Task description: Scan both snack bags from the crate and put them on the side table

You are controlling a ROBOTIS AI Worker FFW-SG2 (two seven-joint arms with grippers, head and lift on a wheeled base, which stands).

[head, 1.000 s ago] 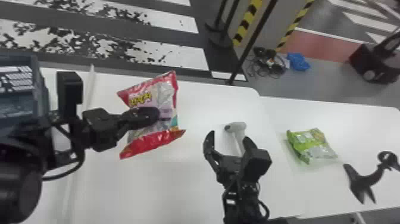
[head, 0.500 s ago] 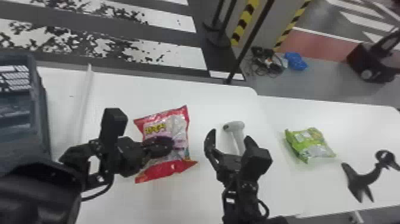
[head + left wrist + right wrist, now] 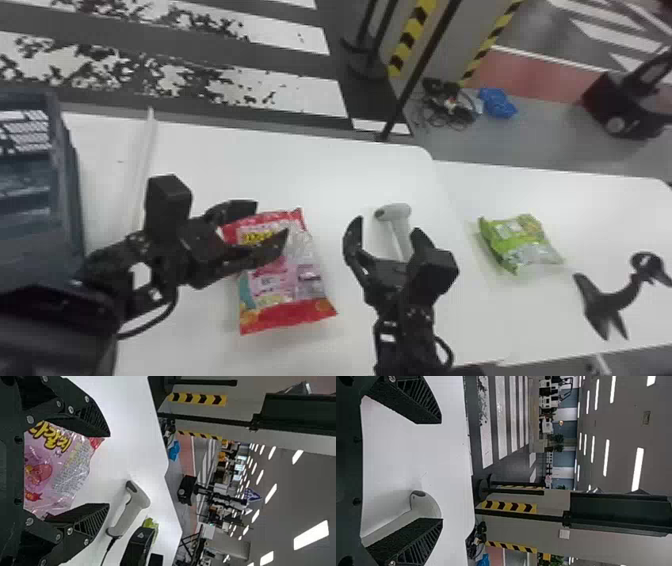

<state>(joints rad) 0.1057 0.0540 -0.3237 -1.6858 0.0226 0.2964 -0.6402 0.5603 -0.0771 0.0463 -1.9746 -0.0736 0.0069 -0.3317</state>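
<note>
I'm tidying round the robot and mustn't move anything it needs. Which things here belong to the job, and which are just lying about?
For the job:
red-and-pink snack bag
green snack bag
handheld scanner
crate
side table

Apparently just lying about:
tangled cables on the floor
blue bundle beside them

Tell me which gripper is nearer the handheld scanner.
Right. The right gripper is open by the scanner, whose handle shows between its fingers; the left gripper is at the red snack bag, farther left.

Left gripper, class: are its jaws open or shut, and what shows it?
Open: the left gripper has its jaws wide apart, the snack bag visible through the gap.
</note>
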